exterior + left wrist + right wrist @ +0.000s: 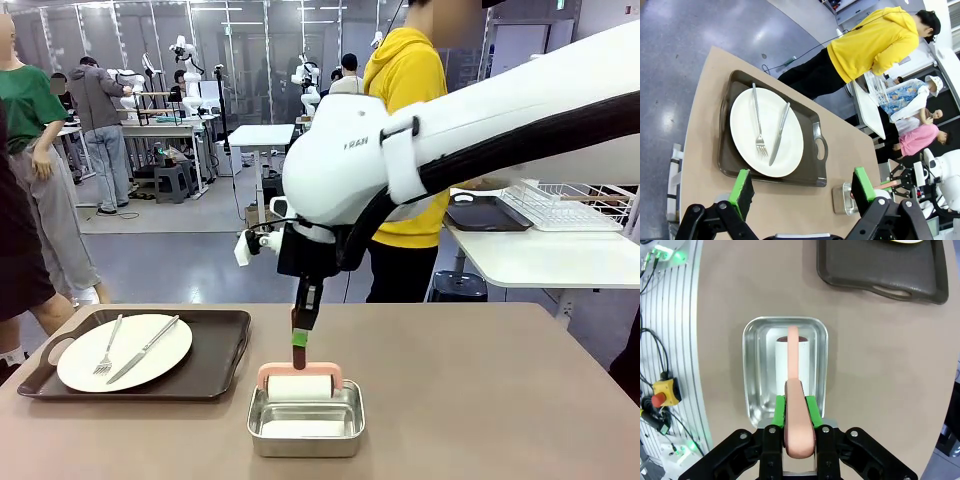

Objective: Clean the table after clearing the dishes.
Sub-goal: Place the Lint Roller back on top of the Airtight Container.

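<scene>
- The right arm (480, 120) comes in from the right side, reaches across the middle of the table (480, 400) and bends at the wrist so that its gripper points straight down.
- The right gripper (299, 340) has its jaws clamped on the pink handle (792, 390) of a cleaning roller (300, 386). In the right wrist view the green pads (779, 407) press against both sides of the handle.
- The white roll of the roller hangs just above a steel pan (305, 445). The handle rises from it, close to upright, into the gripper.
- The pan stands on the table near the robot's edge, about mid-width, just to the right of the tray.
- The left gripper (802, 175) hangs above the table's left part, looking down on the tray. Its jaws are wide apart and hold nothing.
- A dark brown tray (215, 365) sits on the left part of the table and carries a round white plate (80, 365).
- A fork (108, 350) and a knife (143, 350) lie side by side on the plate, fork to the left.
- A second dark tray (485, 213) lies on a white side table (540, 255) at the far right, beside a wire dish rack (560, 205).
- A person (405, 70) in a yellow hooded top stands beyond the far edge, near the side table.
</scene>
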Robot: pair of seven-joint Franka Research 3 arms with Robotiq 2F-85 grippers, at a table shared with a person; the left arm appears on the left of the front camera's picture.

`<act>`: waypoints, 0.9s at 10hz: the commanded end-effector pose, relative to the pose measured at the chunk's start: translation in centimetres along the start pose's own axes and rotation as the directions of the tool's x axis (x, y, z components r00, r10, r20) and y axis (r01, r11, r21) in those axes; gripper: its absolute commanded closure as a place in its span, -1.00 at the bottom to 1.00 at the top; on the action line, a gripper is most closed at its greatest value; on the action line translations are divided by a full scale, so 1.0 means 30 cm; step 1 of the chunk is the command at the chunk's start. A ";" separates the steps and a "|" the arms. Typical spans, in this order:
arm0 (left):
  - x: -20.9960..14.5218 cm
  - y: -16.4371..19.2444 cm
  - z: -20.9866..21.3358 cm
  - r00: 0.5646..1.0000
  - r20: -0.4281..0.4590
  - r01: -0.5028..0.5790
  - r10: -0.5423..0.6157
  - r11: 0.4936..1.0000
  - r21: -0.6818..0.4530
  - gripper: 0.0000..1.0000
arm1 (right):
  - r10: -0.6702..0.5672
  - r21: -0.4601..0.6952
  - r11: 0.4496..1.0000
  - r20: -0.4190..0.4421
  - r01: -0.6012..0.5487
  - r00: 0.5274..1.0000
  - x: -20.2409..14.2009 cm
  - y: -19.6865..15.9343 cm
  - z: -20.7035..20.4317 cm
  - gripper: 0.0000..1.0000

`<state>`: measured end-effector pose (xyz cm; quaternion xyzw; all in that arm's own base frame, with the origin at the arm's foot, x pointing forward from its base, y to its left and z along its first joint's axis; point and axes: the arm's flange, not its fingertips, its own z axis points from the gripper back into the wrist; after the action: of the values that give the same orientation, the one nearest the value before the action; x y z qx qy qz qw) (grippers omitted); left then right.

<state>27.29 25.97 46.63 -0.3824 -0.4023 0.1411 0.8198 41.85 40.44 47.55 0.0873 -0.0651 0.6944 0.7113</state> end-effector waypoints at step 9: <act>0.003 0.004 0.006 1.000 0.013 0.010 -0.009 1.000 -0.025 -1.00 | -0.059 0.028 0.998 0.022 0.058 0.998 -0.068 -0.155 -0.179 0.59</act>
<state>27.29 25.96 46.63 -0.3824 -0.4022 0.1411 0.8198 45.64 39.76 42.01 0.1034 -0.0437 0.6764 0.7279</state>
